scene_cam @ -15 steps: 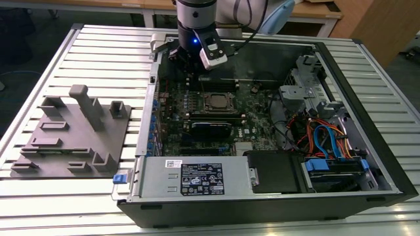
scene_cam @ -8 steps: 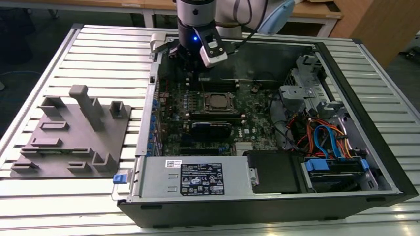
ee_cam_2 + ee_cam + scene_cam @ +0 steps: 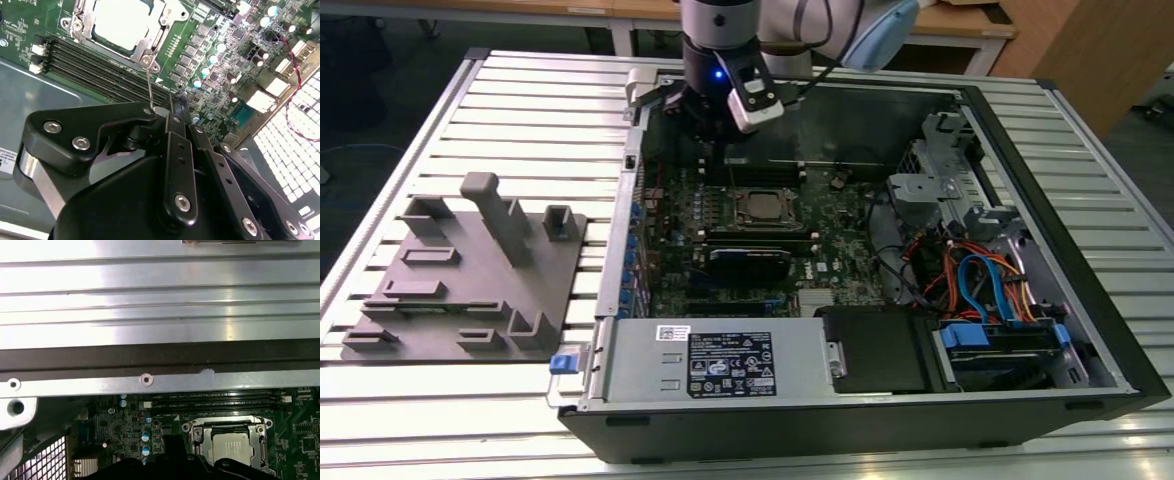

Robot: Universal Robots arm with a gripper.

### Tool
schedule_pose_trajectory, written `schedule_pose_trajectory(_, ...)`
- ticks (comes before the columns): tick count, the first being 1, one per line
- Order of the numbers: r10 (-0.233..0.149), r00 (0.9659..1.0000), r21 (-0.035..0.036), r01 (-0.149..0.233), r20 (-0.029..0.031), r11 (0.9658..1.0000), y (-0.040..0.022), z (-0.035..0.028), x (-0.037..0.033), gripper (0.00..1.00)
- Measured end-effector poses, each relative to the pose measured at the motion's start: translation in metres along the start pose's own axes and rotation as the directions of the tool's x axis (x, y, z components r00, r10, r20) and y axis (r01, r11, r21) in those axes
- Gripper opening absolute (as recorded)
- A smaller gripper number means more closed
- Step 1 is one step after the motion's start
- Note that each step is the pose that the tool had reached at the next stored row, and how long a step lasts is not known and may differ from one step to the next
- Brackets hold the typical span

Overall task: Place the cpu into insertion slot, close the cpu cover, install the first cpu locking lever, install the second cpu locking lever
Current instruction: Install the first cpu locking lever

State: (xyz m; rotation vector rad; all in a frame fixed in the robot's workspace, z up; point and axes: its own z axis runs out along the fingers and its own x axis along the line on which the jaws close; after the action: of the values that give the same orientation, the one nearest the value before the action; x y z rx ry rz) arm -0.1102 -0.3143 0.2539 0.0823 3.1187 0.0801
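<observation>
The cpu (image 3: 122, 22) lies flat in the insertion slot (image 3: 76, 24) on the green board, its silver-grey top showing through the window of the cpu cover (image 3: 150, 47), which lies down over it. A thin wire locking lever (image 3: 149, 85) rises from the corner of the socket to my gripper (image 3: 162, 109), whose black fingers are shut on its free end. In the exterior view the gripper (image 3: 720, 130) hangs inside the case just behind the cpu (image 3: 758, 207). The first wrist view has the cpu (image 3: 232, 447) under the cover frame (image 3: 200, 432).
Long black memory slots (image 3: 95, 65) run beside the socket, with capacitors (image 3: 220, 47) around it. The case wall (image 3: 160, 382) stands close behind. A power supply (image 3: 720, 360) and drive cage with cables (image 3: 987, 280) fill the case front. A grey fixture (image 3: 467, 270) sits at the exterior view's left.
</observation>
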Motion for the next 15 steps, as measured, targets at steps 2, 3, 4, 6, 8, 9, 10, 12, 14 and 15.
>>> schedule_pose_trajectory(2, -0.001, 1.0, 0.0, 0.001, 0.0004, 1.0, 0.0003, 0.0001, -0.0024, 0.1)
schedule_pose_trajectory(3, -0.001, 1.0, -0.0001, 0.001, 0.0005, 1.0, 0.0005, 0.0001, -0.0038, 0.1)
schedule_pose_trajectory(4, -0.001, 1.0, 0.0, 0.001, 0.0005, 1.0, 0.0006, 0.0001, -0.0054, 0.1)
schedule_pose_trajectory(6, -0.002, 1.0, -0.0001, 0.002, 0.0005, 1.0, 0.0009, 0.0002, -0.0088, 0.1)
schedule_pose_trajectory(8, -0.002, 1.0, 0.0, 0.002, 0.0005, 1.0, 0.0011, 0.0003, -0.0125, 0.1)
schedule_pose_trajectory(9, -0.002, 1.0, 0.0, 0.002, 0.0004, 1.0, 0.0012, 0.0004, -0.0145, 0.1)
schedule_pose_trajectory(10, -0.002, 1.0, -0.0001, 0.002, 0.0005, 1.0, 0.0014, 0.0004, -0.0168, 0.1)
schedule_pose_trajectory(12, -0.003, 1.0, -0.0001, 0.003, 0.0004, 1.0, 0.0017, 0.0005, -0.0213, 0.1)
schedule_pose_trajectory(14, -0.004, 1.0, 0.0, 0.004, 0.0004, 1.0, 0.002, 0.0007, -0.0263, 0.1)
schedule_pose_trajectory(15, -0.005, 1.0, -0.0001, 0.005, 0.0002, 1.0, 0.0021, 0.0008, -0.0285, 0.1)
